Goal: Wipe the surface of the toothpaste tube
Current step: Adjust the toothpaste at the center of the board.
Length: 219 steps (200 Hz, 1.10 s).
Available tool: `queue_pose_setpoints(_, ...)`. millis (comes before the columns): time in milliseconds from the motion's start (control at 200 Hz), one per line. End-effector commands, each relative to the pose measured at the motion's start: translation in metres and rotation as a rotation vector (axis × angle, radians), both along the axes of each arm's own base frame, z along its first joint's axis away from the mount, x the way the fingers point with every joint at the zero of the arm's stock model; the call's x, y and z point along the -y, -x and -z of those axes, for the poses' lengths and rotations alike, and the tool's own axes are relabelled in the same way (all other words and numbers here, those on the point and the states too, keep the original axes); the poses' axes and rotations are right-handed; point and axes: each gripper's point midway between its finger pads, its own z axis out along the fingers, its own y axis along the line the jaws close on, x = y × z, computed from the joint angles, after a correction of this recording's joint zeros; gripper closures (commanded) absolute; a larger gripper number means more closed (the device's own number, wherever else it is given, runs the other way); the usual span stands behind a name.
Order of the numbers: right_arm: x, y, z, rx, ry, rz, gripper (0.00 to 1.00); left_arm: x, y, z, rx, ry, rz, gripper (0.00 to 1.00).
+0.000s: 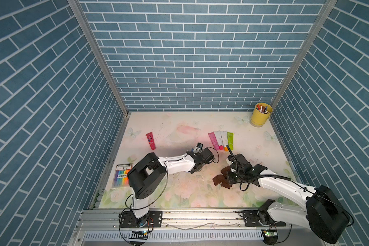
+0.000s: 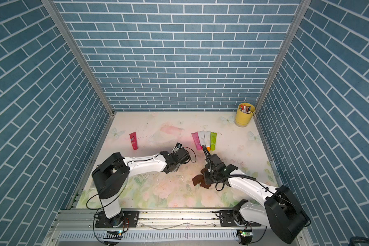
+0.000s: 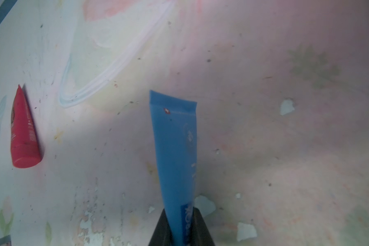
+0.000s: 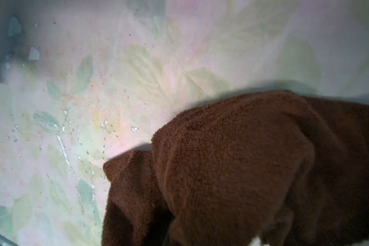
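Closest, the left gripper (image 3: 180, 228) clamps one end of the blue plastic toothpaste tube (image 3: 175, 149), whose long axis runs straight out from the jaws, while the right gripper (image 1: 228, 179), closed tight on a brown terry cloth (image 1: 218, 181), sits near at four o'clock.

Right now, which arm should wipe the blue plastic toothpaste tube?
Right. The right gripper is shut on the brown terry cloth; the left gripper is shut on the blue plastic toothpaste tube, probably best steadying it.

Left claw (image 3: 180, 230) clamps blue toothpaste tube (image 3: 175, 153); red tube (image 3: 24, 136) nearby
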Motion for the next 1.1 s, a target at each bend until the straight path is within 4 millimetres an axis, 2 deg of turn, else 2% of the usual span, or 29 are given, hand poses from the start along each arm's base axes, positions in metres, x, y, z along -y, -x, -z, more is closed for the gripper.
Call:
queue_pose_setpoints(0, -0.001, -0.002, -0.003, 0.017, 0.02, -0.031, 1.0, 0.01, 0.008, 0.015, -0.02, -0.074, 0.024, 0.89)
queue_pose_setpoints(115, 0.001, -0.005, -0.003, 0.028, 0.032, -0.023, 1.0, 0.024, 0.014, 0.027, -0.043, -0.091, 0.053, 0.83)
queue_pose_setpoints(260, 0.001, -0.005, -0.002, 0.027, 0.039, -0.023, 1.0, 0.044, 0.021, 0.019, -0.041, -0.042, 0.095, 0.58)
queue_pose_setpoints(405, 0.001, -0.005, -0.002, 0.027, 0.039, -0.023, 1.0, 0.064, 0.029, -0.006, -0.015, 0.066, 0.14, 0.45)
queue_pose_setpoints(555, 0.001, -0.006, -0.002, 0.027, 0.042, -0.022, 1.0, 0.078, 0.034, -0.044, 0.029, 0.239, 0.192, 0.44)
queue_pose_setpoints(620, 0.001, -0.005, -0.001, 0.024, 0.045, -0.024, 1.0, 0.076, 0.035, -0.061, 0.058, 0.286, 0.195, 0.44)
queue_pose_setpoints(710, 0.002, -0.006, -0.001, 0.025, 0.047, -0.02, 1.0, 0.062, 0.033, -0.08, 0.109, 0.313, 0.174, 0.44)
queue_pose_setpoints(805, 0.002, -0.006, -0.002, 0.028, 0.045, -0.022, 1.0, 0.051, 0.034, -0.087, 0.123, 0.385, 0.192, 0.39)
queue_pose_setpoints(900, 0.002, -0.006, -0.002, 0.029, 0.048, -0.021, 1.0, 0.043, 0.041, -0.08, 0.092, 0.445, 0.22, 0.32)
queue_pose_setpoints(1090, 0.002, -0.007, -0.002, 0.028, 0.052, -0.017, 1.0, 0.022, 0.05, -0.057, 0.046, 0.518, 0.201, 0.28)
